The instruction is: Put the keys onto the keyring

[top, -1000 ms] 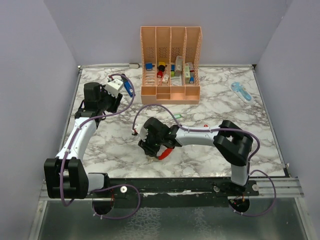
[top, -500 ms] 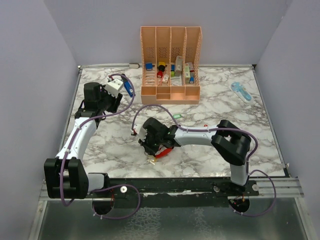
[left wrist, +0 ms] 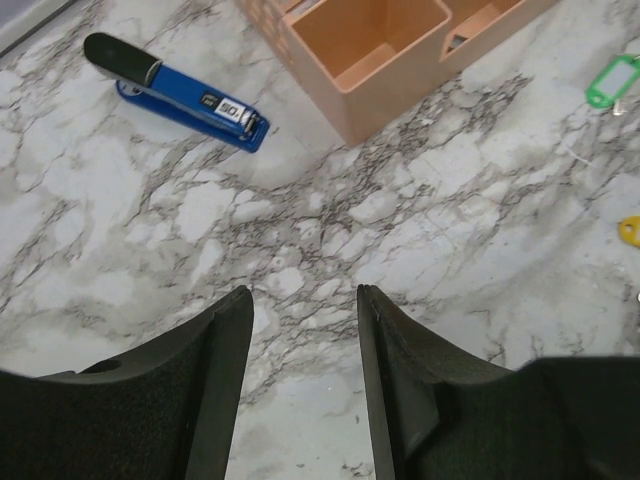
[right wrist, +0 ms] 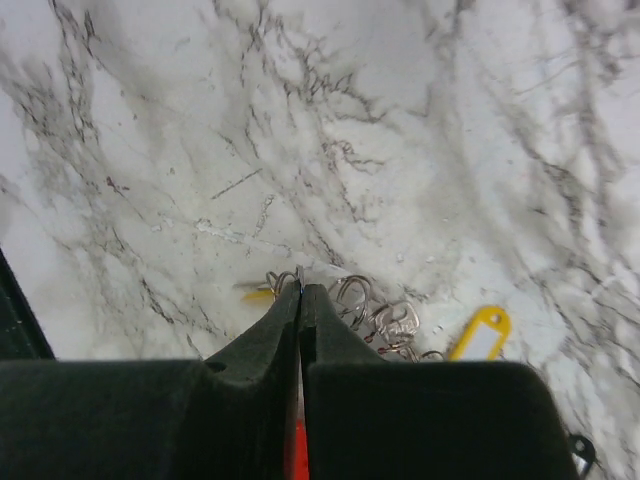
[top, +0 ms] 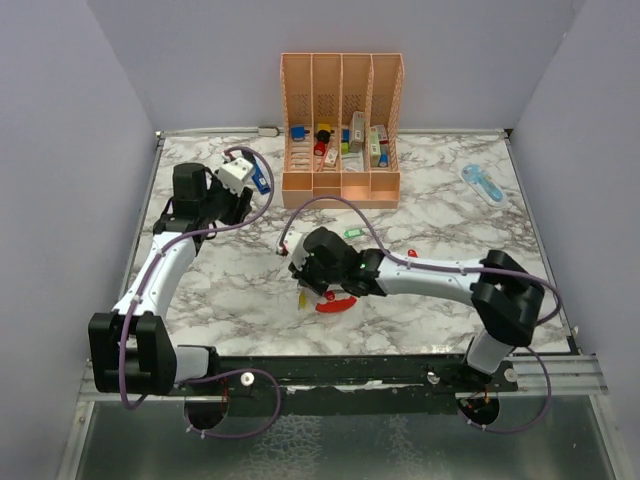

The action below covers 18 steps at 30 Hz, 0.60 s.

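My right gripper (top: 307, 288) is low over the table's middle. In the right wrist view its fingers (right wrist: 301, 292) are pressed shut with a thin metal ring pinched at the tips. A cluster of metal rings and keys (right wrist: 385, 315) with a yellow tag (right wrist: 480, 332) lies just beside the tips. The red keyring (top: 335, 303) hangs below that gripper. A green-tagged key (top: 352, 232) lies farther back, also in the left wrist view (left wrist: 612, 80). My left gripper (top: 240, 200) is open and empty above bare marble (left wrist: 305, 295).
A peach slotted organizer (top: 342, 185) with small coloured items stands at the back middle. A blue stapler (left wrist: 180, 90) lies left of it. A light blue pen-like tool (top: 483, 184) lies at the back right. A small red item (top: 411, 252) lies right of the green tag.
My right arm has stretched out, its elbow swinging right, and its gripper has shifted slightly back and right, taking the red keyring along. The left gripper has barely moved.
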{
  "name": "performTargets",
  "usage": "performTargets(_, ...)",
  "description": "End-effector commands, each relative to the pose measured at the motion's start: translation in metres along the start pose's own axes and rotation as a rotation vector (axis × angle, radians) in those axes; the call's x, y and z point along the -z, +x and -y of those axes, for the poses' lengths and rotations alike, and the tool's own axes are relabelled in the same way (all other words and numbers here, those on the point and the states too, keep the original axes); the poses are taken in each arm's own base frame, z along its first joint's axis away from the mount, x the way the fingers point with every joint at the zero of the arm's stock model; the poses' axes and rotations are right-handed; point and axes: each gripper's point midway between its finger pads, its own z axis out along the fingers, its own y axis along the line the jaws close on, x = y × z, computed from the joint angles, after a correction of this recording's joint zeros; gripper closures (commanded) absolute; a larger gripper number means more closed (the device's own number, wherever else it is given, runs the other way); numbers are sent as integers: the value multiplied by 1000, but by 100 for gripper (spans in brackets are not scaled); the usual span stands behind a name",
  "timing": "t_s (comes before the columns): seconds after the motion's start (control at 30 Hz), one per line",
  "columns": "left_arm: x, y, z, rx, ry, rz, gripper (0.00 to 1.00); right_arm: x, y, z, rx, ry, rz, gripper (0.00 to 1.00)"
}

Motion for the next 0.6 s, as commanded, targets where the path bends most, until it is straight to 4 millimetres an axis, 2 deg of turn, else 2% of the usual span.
performTargets(0.0, -3, -33, 34, 27, 166, 73, 51, 46, -54, 24, -49, 168, 218, 99)
performTargets(0.13, -3, -58, 67, 63, 325, 125, 51, 72, -67, 37, -95, 251, 295, 99)
performTargets(0.33, 7, -85, 114, 45, 537, 204, 51, 103, -81, 40, -148, 281, 389, 99)
performTargets(0.43, 14, -83, 140, -18, 659, 233, 51, 117, -88, 39, -166, 277, 438, 99)
performTargets(0.57, 20, -62, 173, -133, 824, 262, 53, 127, -92, 32, -168, 242, 469, 99)
